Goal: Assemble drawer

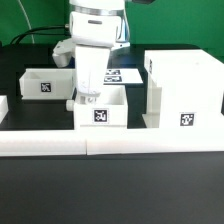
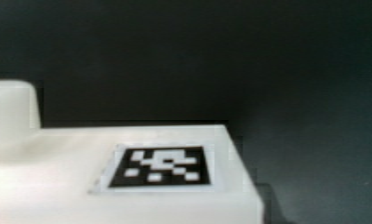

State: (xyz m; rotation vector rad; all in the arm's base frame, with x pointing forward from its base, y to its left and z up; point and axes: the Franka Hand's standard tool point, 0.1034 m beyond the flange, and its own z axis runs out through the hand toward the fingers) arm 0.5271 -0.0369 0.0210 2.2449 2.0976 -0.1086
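Drawer housing (image 1: 183,85) stands upright on the black counter (image 1: 110,185), at the exterior view's right. It carries a square tag (image 1: 187,120) low on its front face.

Two open-top trays are separate from the housing:
- Middle tray (image 1: 114,120): sits on the counter just beside the housing, on the exterior view's left of it, with a dark gap between them. A tag (image 1: 100,116) is on its front wall. A small white knob (image 1: 69,100) projects from its side on the exterior view's left.
- Left tray (image 1: 60,88): sits farther back and toward the exterior view's left, apart from the middle tray. A tag (image 1: 45,87) is on its front wall.

End effector (image 1: 88,96) points straight down at the middle tray's wall on the exterior view's left, next to the knob. Whether the fingers are apart, together or clamped on that wall cannot be told. The fingers do not appear in the wrist view.

The wrist view shows a flat white surface (image 2: 58,185) bearing a black-and-white tag (image 2: 165,167), with a rounded white part (image 2: 9,110) beside it and dark counter beyond.

Marker board (image 1: 122,75) lies flat behind the middle tray. A long low white border wall (image 1: 60,143) runs along the counter in front of all the parts.
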